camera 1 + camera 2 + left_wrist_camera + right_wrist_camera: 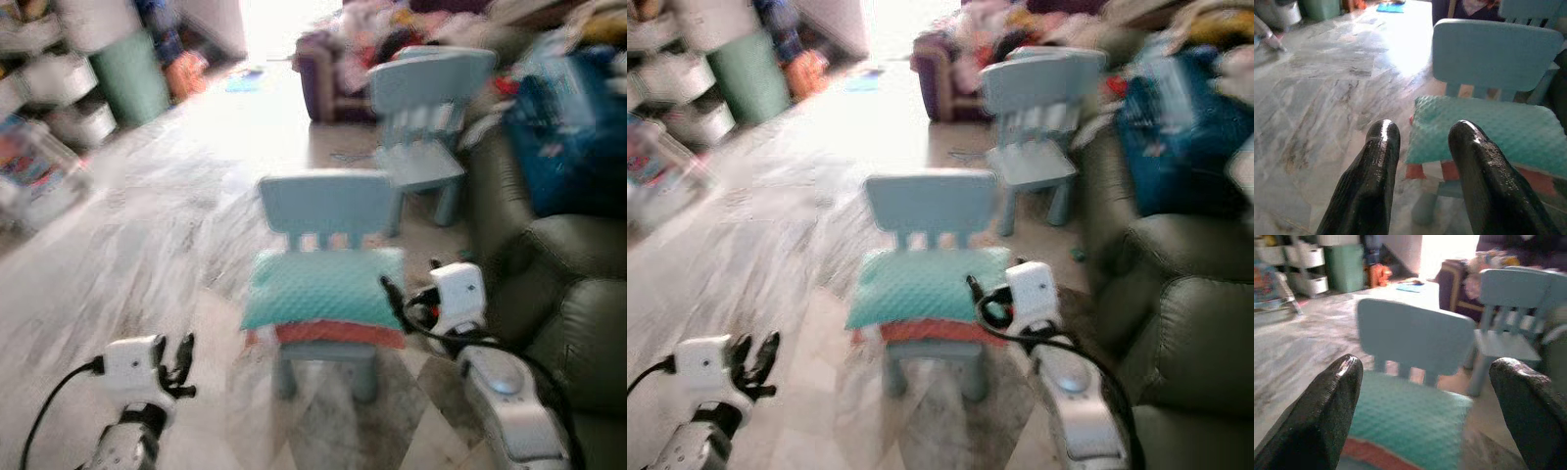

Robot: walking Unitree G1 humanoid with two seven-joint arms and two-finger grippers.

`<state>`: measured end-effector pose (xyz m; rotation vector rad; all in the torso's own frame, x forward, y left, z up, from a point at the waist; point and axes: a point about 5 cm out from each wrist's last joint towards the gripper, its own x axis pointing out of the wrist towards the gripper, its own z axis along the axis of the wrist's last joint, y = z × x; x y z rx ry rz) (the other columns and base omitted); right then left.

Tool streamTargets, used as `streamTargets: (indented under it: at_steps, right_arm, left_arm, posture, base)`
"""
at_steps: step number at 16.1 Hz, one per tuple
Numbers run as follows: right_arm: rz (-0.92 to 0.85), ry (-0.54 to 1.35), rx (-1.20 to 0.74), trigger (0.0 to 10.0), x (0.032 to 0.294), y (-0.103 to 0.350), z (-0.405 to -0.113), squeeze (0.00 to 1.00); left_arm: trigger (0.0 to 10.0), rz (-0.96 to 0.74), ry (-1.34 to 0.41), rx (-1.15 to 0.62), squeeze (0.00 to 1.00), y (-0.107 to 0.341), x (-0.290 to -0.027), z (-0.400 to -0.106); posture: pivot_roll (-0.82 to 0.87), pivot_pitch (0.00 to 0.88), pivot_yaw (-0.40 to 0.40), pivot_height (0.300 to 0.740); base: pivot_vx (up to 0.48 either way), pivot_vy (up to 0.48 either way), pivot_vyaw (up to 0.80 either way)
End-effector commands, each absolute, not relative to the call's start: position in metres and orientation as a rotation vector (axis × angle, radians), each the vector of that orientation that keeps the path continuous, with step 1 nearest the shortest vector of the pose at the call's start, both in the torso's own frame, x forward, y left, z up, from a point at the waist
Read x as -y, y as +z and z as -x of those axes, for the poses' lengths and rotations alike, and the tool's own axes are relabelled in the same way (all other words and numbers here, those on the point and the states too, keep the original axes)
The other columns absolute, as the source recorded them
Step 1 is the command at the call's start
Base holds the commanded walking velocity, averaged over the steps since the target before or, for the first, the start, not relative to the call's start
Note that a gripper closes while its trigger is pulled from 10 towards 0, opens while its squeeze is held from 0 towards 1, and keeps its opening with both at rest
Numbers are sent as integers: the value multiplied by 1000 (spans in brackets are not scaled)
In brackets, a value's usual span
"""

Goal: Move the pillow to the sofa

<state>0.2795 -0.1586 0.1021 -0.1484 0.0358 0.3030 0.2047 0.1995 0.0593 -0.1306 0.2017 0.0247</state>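
Observation:
A teal pillow (323, 286) with a red underside lies on the seat of a small light-blue chair (328, 206) straight ahead. My right gripper (390, 292) hovers at the pillow's right edge, its fingers (1327, 416) spread wide open with nothing between them. My left gripper (181, 360) is low on the left, short of the chair and apart from the pillow (1484, 129), also open and empty. The dark green leather sofa (563, 294) stands just to the right of the chair. The head views are blurred.
A second light-blue chair (426, 108) stands behind the first. A blue bag (563, 127) and clutter lie on the sofa's far end. A purple armchair (328, 78) is at the back. A green bin (132, 73) and white storage bins line the left; marble floor lies between.

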Motion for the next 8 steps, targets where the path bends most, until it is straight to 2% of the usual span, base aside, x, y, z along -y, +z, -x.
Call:
streamTargets:
  at_steps: [1,8]
  right_arm:
    - [163,292,-29,10000,162,106,-280,0]
    - [163,293,-26,10000,161,108,-280,0]
  left_arm:
    - [10000,130,18,-210,0,58,-197,-204]
    - [10000,136,10,-218,0,55,-193,-204]
  posture:
    - [-185,33,61,740]
    - [-186,33,63,740]
  base:
    - [296,270,0]
    - [307,267,0]
